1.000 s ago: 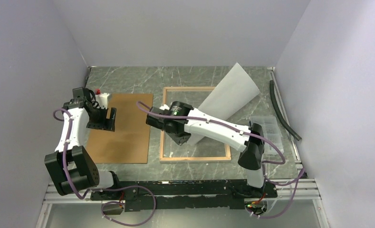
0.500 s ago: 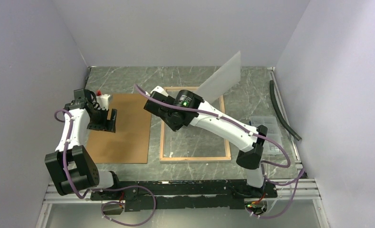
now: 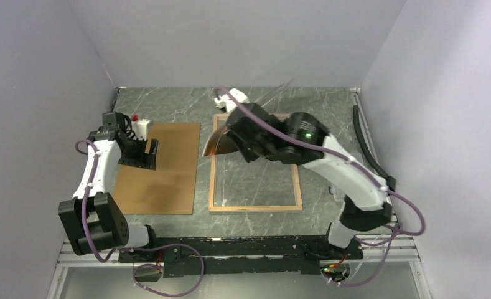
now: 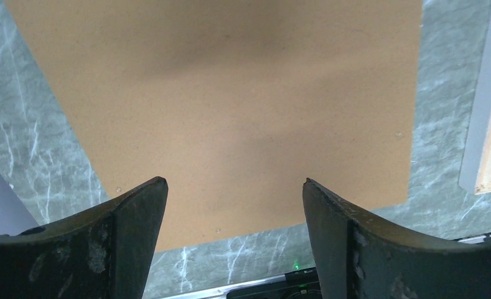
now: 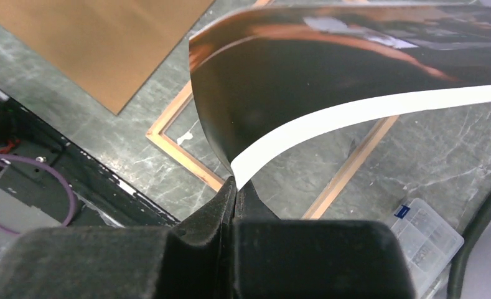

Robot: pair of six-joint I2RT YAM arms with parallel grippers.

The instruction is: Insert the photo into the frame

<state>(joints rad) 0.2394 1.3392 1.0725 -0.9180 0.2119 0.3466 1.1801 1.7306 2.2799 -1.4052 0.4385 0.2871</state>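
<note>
My right gripper (image 5: 235, 184) is shut on one corner of the photo (image 5: 330, 68), a glossy dark print with orange-brown streaks that curls up in the air, its white back (image 5: 355, 112) showing along the curl. From above, the photo (image 3: 215, 144) hangs over the far left corner of the frame (image 3: 255, 206), below the raised right gripper (image 3: 230, 137). The frame (image 5: 180, 146) lies flat on the table, pale wood side up. The left gripper (image 4: 233, 193) is open and empty above the brown backing board (image 4: 230, 93); from above the left gripper (image 3: 138, 153) sits over that board's far left part.
The brown backing board (image 3: 162, 174) lies left of the frame. A small white part with a red top (image 3: 140, 124) sits on the left gripper. A clear plastic box (image 5: 426, 240) and a black hose (image 3: 370, 146) lie on the right. Walls close in on three sides.
The right arm has risen, turning the photo from white-back-up to nearly edge-on with its printed side now showing. The left gripper barely shifted.
</note>
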